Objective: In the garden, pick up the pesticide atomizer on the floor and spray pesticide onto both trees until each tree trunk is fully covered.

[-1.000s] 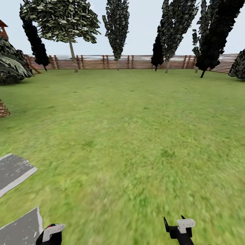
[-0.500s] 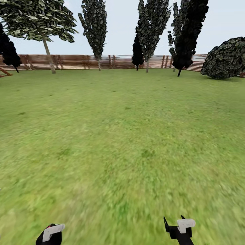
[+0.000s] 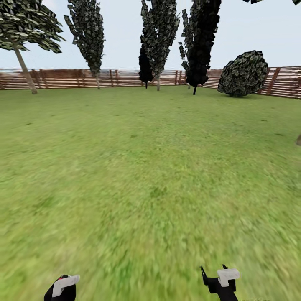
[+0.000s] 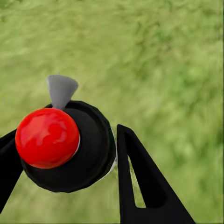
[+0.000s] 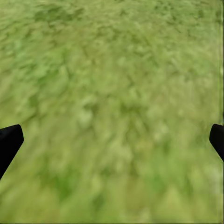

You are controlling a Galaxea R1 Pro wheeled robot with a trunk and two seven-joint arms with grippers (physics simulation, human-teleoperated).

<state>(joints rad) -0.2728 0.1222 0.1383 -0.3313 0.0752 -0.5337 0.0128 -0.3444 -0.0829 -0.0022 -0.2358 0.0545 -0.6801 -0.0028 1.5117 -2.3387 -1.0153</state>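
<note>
Now, lawn [image 3: 150, 175]: wide green grass, blurred near the robot, running back to the fence.
Fence [image 3: 125, 77]: brown horizontal slats along the far edge of the lawn, bending nearer at the right.
Pale-trunked tree [image 3: 25, 69]: in front of the fence at its left end, leaning light trunk, ragged grey-green crown above.
Narrow trees [image 3: 159, 37]: tall dark grey-green columns standing along the fence near its middle.
Black tree [image 3: 202, 42]: thin stem, black foliage, just right of the narrow trees, before the fence.
Round bush [image 3: 243, 73]: dark mound against the fence, right of the black tree.
Atomizer [image 4: 70, 147]: black round body with red ball top and grey nozzle, over the lawn, sitting between the left fingers.
Left pincer [image 4: 65, 158]: clamped on the atomizer, one black finger [image 4: 144, 186] pressed at its side, the other at the opposite edge; low above the lawn in the head view [image 3: 62, 288].
Right pincer [image 5: 112, 140]: fingers spread wide apart, nothing between them but lawn; seen low over the grass in the head view [image 3: 214, 274].
Writing: no brand, label or lettering legible on the atomizer or fence.
</note>
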